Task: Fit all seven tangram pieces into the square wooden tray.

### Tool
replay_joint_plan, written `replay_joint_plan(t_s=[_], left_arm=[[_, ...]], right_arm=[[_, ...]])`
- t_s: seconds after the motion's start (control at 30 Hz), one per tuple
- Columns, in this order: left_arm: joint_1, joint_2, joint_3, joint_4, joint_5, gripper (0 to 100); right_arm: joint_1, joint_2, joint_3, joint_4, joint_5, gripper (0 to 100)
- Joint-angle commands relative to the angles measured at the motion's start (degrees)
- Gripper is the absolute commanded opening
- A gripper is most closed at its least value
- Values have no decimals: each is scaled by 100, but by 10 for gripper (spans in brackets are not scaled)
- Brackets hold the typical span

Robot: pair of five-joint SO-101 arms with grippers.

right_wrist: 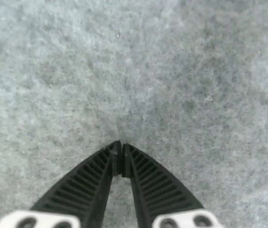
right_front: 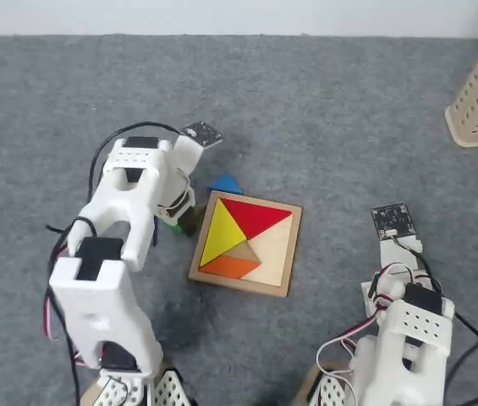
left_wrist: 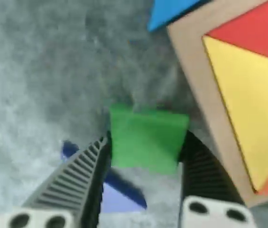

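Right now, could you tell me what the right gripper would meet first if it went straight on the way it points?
Most likely the grey carpet. The right gripper, fingers shut, points at a bare stretch of it, and the way looks free, though depth is unclear.

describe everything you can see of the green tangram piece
The green tangram piece is a flat, roughly square block, matte green, maybe painted wood. The left gripper clamps it, a finger on each of two opposite sides, over the grey carpet just outside the wooden tray. Whether it is lifted cannot be told.
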Motion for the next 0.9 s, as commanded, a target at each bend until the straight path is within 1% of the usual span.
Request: replay_joint_plan(t_s=[0.0,0.1,0.2,0.3,0.4,0.53,0.7,0.87], left_arm=[[-18,334,-426,0,-18,220],[-9,404,-585,202,-18,184],[70,352,-444,185,0,144],[132,343,-444,211,264,115],[264,149,-426,343,352,99],[466,-589,-347,580,545,94],[765,-1503,-13,835,563,94],[756,-1697,251,712,615,98]], right_arm=[[-75,-145,26,-101,-26,6],[-75,-145,26,-101,-26,6],[-75,-145,26,-101,-26,6],[-75,-145,26,-101,-26,6],[-75,-145,26,-101,-26,6],[-75,-145,26,-101,-26,6],[-75,-145,26,-101,-26,6],[-75,-145,26,-101,-26,6]])
